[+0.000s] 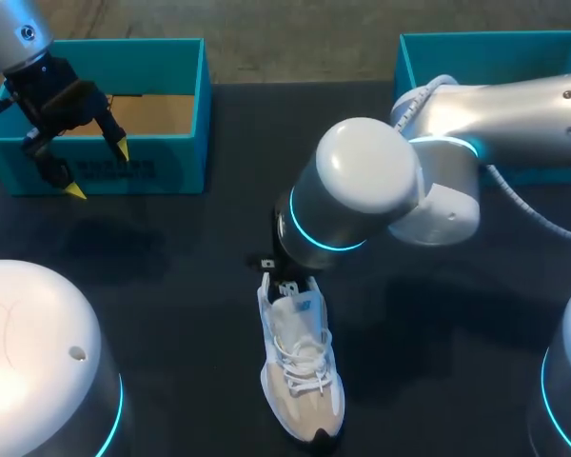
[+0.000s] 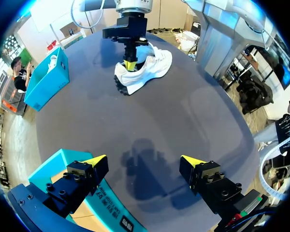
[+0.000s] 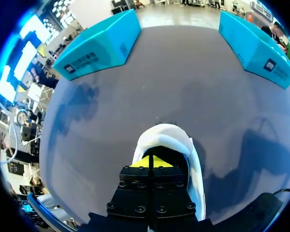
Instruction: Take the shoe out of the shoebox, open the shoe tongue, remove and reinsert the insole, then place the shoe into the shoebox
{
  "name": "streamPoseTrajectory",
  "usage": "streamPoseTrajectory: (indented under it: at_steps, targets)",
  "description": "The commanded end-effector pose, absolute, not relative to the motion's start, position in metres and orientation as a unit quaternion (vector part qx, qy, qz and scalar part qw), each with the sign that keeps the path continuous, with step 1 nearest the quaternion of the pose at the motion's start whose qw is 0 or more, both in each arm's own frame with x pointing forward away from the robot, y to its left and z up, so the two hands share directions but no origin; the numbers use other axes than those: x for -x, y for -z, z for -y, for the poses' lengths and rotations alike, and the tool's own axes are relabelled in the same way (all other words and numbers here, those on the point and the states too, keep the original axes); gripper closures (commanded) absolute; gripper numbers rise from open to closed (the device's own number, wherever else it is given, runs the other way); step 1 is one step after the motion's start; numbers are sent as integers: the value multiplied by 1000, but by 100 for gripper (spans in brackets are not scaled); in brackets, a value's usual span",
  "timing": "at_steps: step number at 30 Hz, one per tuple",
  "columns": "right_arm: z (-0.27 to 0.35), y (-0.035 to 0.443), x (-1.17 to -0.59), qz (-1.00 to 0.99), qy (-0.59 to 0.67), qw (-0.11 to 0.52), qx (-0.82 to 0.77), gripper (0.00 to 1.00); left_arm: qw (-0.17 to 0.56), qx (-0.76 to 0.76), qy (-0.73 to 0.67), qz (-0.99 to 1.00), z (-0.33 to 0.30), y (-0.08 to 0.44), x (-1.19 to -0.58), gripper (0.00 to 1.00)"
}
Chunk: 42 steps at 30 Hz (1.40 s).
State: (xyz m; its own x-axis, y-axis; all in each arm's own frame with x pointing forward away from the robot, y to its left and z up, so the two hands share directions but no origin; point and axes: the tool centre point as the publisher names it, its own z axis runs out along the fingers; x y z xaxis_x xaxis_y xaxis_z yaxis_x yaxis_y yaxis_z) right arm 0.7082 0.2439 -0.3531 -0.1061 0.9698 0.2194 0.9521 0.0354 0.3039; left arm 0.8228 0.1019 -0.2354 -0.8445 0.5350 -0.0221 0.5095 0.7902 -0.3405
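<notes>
The white sneaker point(image 1: 300, 367) lies on the tabletop point(image 1: 171, 286), light and soft; its heel collar likely gives the firmest hold. The right hand point(image 3: 152, 162), fingers together, sits in its opening; the left hand point(image 2: 144, 160) gapes over the shoebox point(image 1: 162, 57).

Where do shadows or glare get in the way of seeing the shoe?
Head view: glare on the white housing of the right arm, which covers the heel of the shoe. Left wrist view: the shadow of the left end effector falls on the table, short of the shoe. Right wrist view: the right end effector darkens the shoe's opening.
</notes>
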Motion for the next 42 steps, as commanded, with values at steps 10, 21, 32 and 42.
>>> streamPoseTrajectory:
  at_steps: [10,21,32,42]
  targets:
    - [-265,351,-696,-713,-181,43,-676,100,38,276,-168,946,-102,235,-823,0]
    - [-262,375,-704,-708,-182,16,-683,100,38,276,-168,946,-102,235,-823,0]
    - [-258,356,-693,-702,-181,48,-688,100,38,276,-168,946,-102,235,-823,0]
    - [-243,348,-695,-684,-140,96,-710,100,38,276,-168,946,-102,235,-823,0]
